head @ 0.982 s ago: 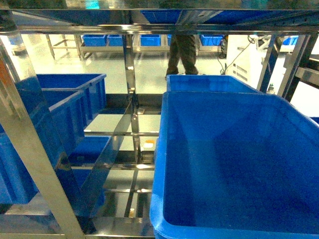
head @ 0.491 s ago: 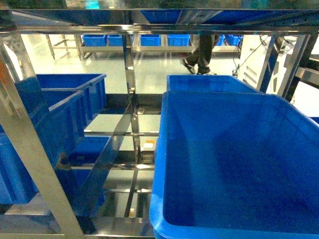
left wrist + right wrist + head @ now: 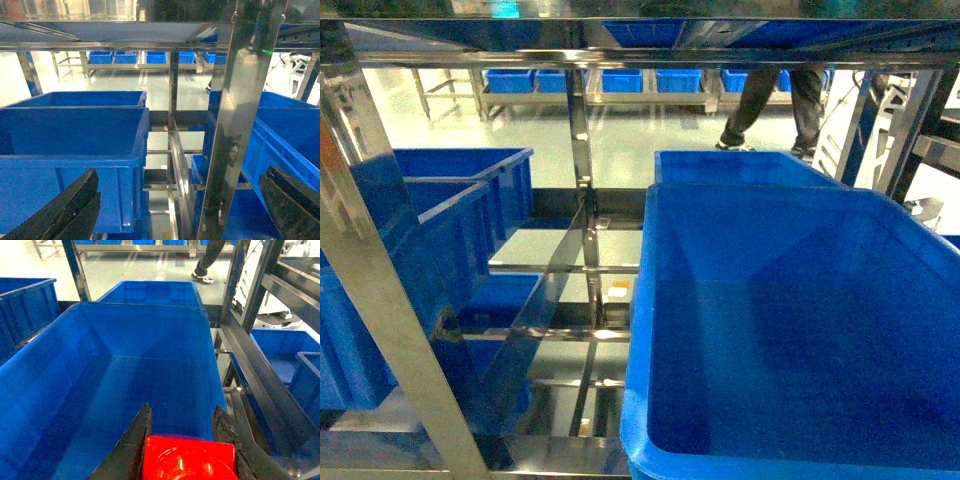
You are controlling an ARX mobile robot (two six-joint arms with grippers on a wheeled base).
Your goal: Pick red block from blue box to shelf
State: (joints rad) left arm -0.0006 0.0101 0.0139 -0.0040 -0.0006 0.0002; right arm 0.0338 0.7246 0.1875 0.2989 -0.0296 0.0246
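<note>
Red block (image 3: 189, 460) pinched in our right gripper (image 3: 185, 450), above a dark blue crate (image 3: 120, 385) on the shelf (image 3: 582, 200).
Nearest, our left gripper (image 3: 180, 210) stands spread, between a left crate (image 3: 75, 130) and a steel upright (image 3: 235, 125); beyond, crate rims, open floor, a person's legs (image 3: 775, 100).

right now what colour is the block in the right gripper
Red, glossy; the block shows best in the right wrist view.
</note>
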